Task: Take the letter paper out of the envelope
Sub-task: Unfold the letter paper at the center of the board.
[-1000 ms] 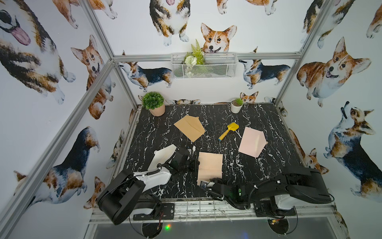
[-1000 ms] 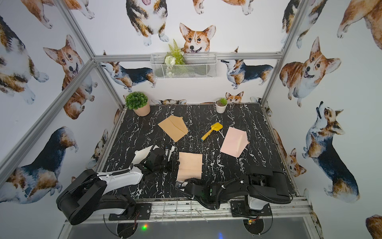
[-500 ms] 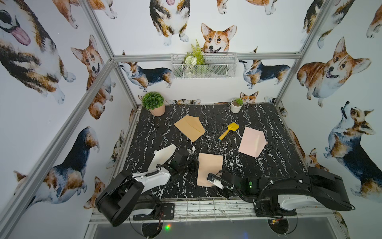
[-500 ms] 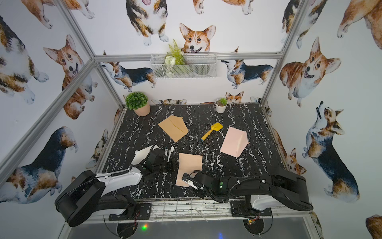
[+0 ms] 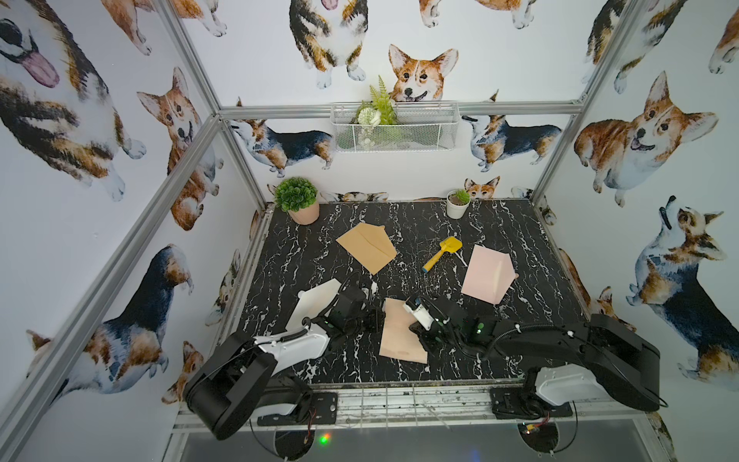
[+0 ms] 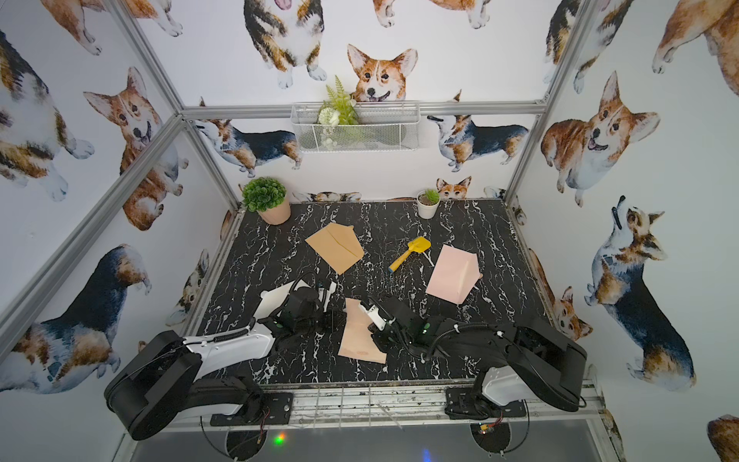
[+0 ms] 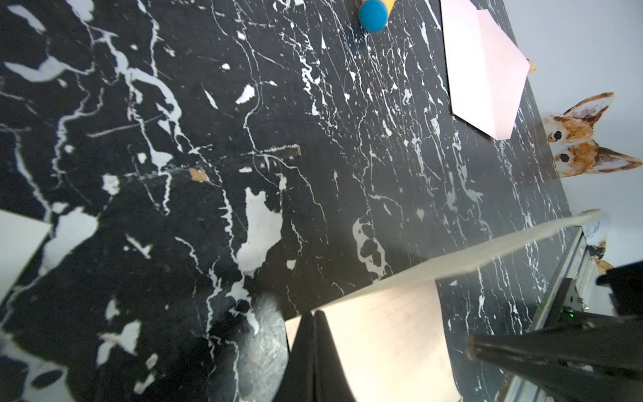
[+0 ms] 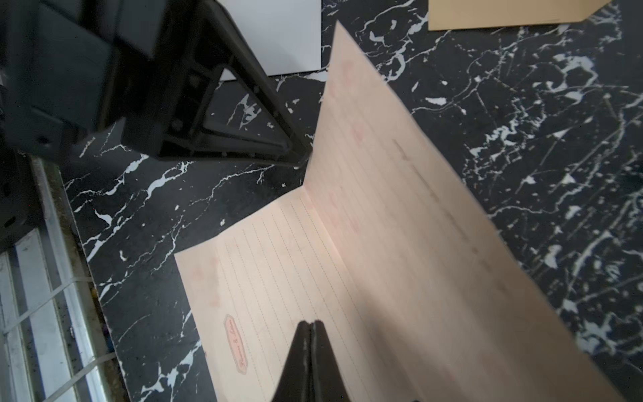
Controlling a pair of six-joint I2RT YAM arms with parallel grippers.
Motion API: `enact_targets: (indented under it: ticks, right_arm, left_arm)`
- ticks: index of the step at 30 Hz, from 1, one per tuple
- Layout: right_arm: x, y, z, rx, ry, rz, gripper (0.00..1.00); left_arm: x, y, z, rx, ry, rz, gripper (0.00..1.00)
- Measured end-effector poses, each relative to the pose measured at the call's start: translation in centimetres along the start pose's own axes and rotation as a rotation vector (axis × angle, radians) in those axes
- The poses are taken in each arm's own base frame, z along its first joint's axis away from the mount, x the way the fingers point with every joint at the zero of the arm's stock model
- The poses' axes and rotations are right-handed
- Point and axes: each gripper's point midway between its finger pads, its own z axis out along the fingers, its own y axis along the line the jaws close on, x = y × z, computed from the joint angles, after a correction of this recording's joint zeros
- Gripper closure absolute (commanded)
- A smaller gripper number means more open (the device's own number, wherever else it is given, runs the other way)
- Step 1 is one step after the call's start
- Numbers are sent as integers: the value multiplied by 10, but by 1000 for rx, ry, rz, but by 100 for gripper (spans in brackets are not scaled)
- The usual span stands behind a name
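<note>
Right gripper (image 8: 310, 323) has just moved in and closed, apparently pinching the paper (image 5: 394, 340). Left gripper (image 7: 314, 315) stays shut on the opposite edge. Paper lies half-unfolded on the bench (image 5: 312, 256), beside the white envelope (image 5: 316, 300); I judge it is out.

Yellow shovel (image 5: 442, 255) lies flat; terracotta-potted plant (image 5: 298, 200) and white-potted plant (image 5: 458, 203) stand behind.
</note>
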Motion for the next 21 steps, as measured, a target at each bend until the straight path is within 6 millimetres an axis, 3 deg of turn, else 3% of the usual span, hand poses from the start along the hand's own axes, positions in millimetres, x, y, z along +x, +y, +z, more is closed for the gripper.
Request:
enact_targets:
  ticks: [3, 11, 21]
  right_arm:
    - [-10, -1, 13, -21, -2, 32, 100]
    - [-5, -10, 36, -40, 31, 101, 100]
    - [-2, -18, 51, -46, 44, 163, 100]
  left_arm:
    - [1, 2, 1, -9, 3, -2, 100]
    - [3, 6, 1, -23, 4, -3, 85]
    - [-12, -1, -20, -31, -71, 26, 88]
